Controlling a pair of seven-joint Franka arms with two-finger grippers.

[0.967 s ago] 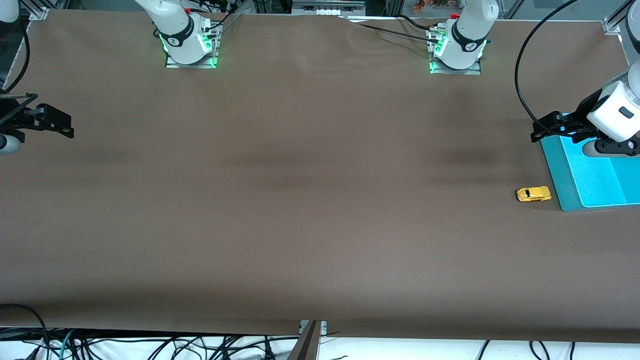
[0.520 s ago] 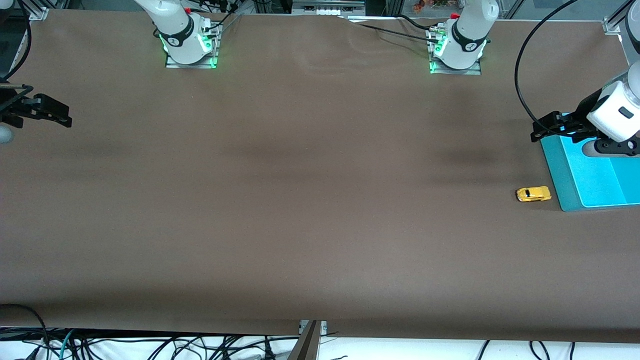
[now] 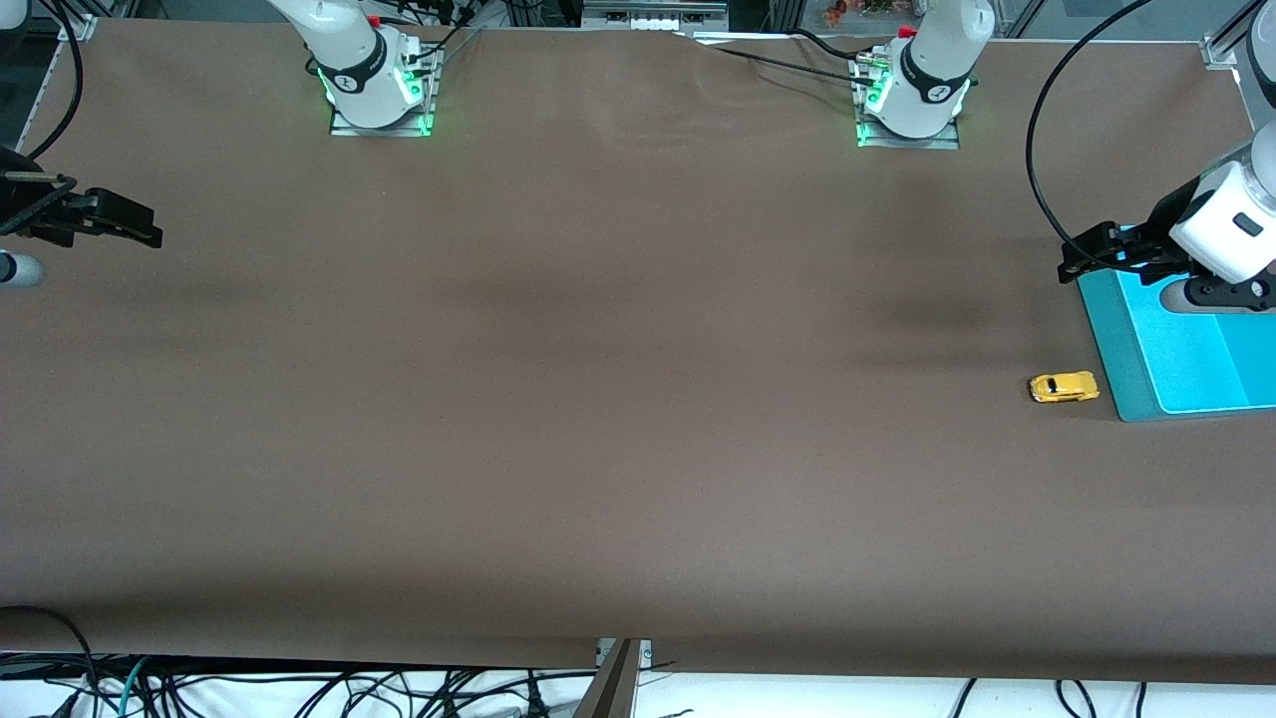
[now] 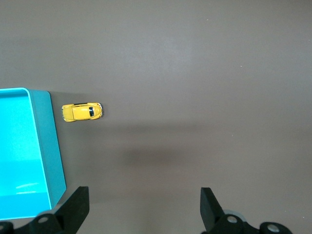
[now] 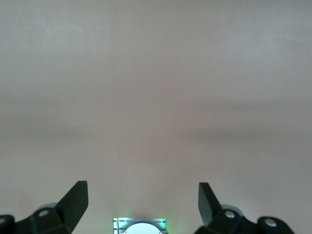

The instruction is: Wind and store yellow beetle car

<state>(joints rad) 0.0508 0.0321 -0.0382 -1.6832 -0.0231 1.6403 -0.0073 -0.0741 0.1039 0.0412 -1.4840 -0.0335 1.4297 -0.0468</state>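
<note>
1. The yellow beetle car [image 3: 1064,387] is seen as a tiny, glossy, bright yellow toy with a rounded, humped body and dark windows; its wheels are too small to be made out clearly.
2. It stands upright on the worktop [image 3: 618,399], toward the left arm's end, just beside the near corner of a turquoise tray [image 3: 1116,349] but apart from it, its long axis at a right angle to the tray's wall in the left wrist view [image 4: 81,111].
3. The tray is shaped as a shallow rectangle with rounded corners and smooth, matte, plastic-looking walls, a lighter blue being shown on its inner floor [image 4: 19,161].
4. The worktop is covered by a dull brown, cloth-like sheet, faintly rippled near the arms' bases.
5. The left gripper [image 3: 1087,254] is held in the air over the tray's edge farthest from the front camera; its black, wedge-shaped jaws are spread wide and nothing is held between them [image 4: 144,207].
6. The right gripper [image 3: 125,224] is held over the bare sheet at the right arm's end, well apart from the car; its jaws are likewise spread wide and empty [image 5: 143,202].
</note>
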